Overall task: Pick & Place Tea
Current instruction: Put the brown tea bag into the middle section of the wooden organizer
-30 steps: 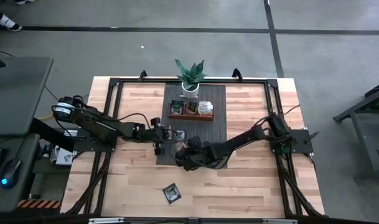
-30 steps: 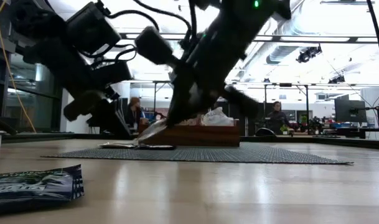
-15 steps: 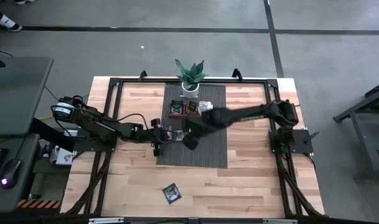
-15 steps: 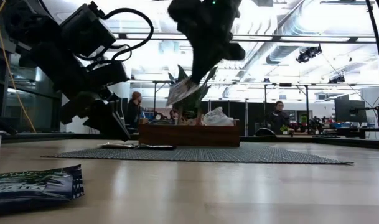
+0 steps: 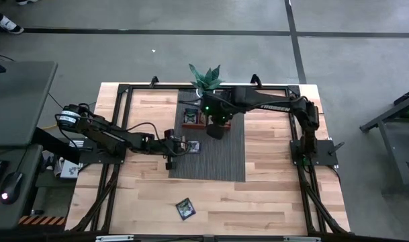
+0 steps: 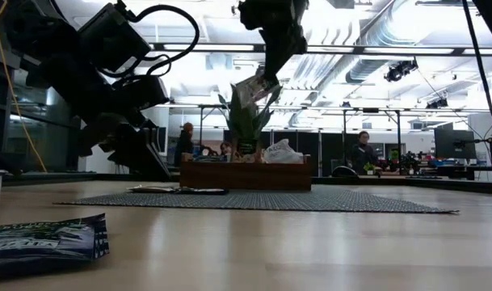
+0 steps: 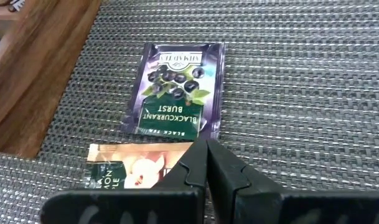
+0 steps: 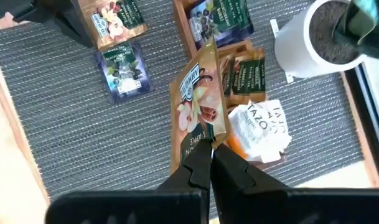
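My right gripper (image 8: 209, 148) is shut on a tan sachet (image 8: 198, 99) and hangs above the brown wooden tray (image 6: 246, 175), whose compartments hold dark, green-tan and white-orange sachets (image 8: 242, 74). In the low view the held sachet (image 6: 250, 87) is well above the tray. My left gripper (image 7: 206, 146) is shut and low over the grey mat (image 5: 217, 161), its tips at the edge of another tan sachet (image 7: 130, 173). A dark blackcurrant sachet (image 7: 177, 90) lies flat just beyond it. One more dark sachet (image 5: 185, 208) lies on the bare wood near the near edge. My right gripper pinches the tan sachet between its two fingers by one edge (image 8: 205, 134). The sachet is lifted clear, sticks out past the fingertips and hangs tilted below the gripper over the tray. My left gripper has its shut tips over the other tan sachet's edge (image 7: 177, 149); whether they touch it, I cannot tell.
A green plant in a white pot (image 5: 205, 84) stands just behind the tray, close to my right arm (image 5: 271, 105). The black frame rails (image 5: 117, 121) run along the table's edges. Bare wood (image 5: 271, 195) lies to the right and near side of the mat.
My right gripper has risen from the mat's near part with the tan sachet and has swung toward the table's far edge, ending above the tray. The sachet has gone from touching the mat to hanging high in the air.
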Action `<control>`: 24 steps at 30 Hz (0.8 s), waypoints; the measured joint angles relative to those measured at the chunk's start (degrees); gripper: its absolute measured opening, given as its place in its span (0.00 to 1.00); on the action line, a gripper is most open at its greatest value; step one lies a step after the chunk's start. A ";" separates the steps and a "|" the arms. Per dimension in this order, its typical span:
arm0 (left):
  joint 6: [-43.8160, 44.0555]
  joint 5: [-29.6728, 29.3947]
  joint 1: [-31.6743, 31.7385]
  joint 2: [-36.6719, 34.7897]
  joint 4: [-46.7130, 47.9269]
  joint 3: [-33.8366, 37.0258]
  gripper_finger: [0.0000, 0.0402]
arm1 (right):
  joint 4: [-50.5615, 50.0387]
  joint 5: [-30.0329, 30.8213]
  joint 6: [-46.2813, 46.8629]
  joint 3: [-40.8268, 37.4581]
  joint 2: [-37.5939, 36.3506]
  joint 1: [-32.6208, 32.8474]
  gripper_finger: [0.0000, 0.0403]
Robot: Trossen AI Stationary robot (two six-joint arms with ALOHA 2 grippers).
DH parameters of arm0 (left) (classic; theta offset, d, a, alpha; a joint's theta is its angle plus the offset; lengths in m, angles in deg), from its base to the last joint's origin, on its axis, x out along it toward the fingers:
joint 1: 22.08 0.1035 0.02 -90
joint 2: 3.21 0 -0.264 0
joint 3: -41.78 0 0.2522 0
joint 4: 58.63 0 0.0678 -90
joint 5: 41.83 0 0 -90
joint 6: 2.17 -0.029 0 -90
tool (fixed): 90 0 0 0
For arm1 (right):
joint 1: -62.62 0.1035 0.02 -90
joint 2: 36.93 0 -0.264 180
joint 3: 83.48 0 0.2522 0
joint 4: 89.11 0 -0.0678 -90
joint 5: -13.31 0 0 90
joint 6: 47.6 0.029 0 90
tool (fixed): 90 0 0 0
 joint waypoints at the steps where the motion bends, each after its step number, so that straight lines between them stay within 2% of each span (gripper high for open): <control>1: 0.00 0.02 -0.02 0.00 -0.06 0.00 0.00 | -0.03 -0.04 -0.84 0.03 0.00 -0.30 0.00; 12: 0.00 0.16 0.00 0.00 -0.44 0.00 0.00 | -4.10 -0.79 -10.70 1.10 6.81 -3.20 0.00; 24: 0.22 0.54 0.00 0.00 -0.52 -0.02 0.00 | -6.07 6.97 -24.85 12.41 12.27 -3.18 0.00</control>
